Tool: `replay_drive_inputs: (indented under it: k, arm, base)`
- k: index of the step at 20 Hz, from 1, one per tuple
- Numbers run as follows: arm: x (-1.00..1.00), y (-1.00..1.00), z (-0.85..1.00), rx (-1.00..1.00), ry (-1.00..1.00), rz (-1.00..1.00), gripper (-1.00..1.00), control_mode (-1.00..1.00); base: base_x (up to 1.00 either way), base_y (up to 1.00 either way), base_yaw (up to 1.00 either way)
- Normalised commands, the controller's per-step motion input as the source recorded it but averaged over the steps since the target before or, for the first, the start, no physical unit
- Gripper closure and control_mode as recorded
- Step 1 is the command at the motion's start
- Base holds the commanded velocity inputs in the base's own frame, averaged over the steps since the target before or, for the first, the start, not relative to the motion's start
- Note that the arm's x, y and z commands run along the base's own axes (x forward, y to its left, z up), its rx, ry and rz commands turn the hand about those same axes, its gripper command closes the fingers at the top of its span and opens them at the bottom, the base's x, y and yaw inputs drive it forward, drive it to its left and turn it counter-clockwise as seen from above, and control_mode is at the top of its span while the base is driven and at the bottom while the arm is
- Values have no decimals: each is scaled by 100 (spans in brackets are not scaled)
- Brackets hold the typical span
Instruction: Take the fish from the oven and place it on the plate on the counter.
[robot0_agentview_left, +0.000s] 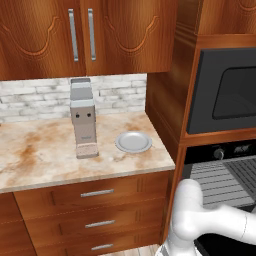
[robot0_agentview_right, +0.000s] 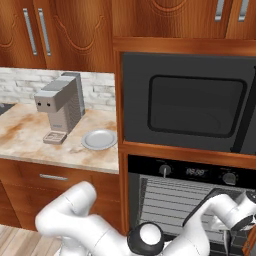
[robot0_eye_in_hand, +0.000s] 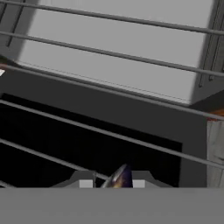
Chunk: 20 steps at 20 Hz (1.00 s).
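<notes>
End effector (robot0_eye_in_hand: 112, 183) closed on fish (robot0_eye_in_hand: 120, 177) amid oven (robot0_agentview_right: 200, 200) racks, plate (robot0_agentview_left: 133, 142) bare on counter (robot0_agentview_left: 40, 150)

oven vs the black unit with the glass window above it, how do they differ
The oven stands open, its grey wire racks exposed; the unit with the dark glass window is shut. The oven has round knobs and a small display along its top strip; no knobs show on the upper unit. The oven sits low, beside the drawers; the upper unit sits above counter height. Both are black and built into the same wooden column.
</notes>
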Motion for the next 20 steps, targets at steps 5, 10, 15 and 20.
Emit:
replay_drive_inputs:
  k: [5, 10, 15, 20]
  arm:
    - [0, 21, 77, 4, -12, 0, 100, -100]
    - [0, 48, 94, 1, -18, 0, 100, -100]
    - [0, 66, 94, 0, -23, -2, 100, -100]
    - [0, 80, 95, 0, -31, -4, 100, -100]
  base:
    - [0, 0, 0]
    - [0, 0, 0]
    - [0, 0, 0]
    - [0, 0, 0]
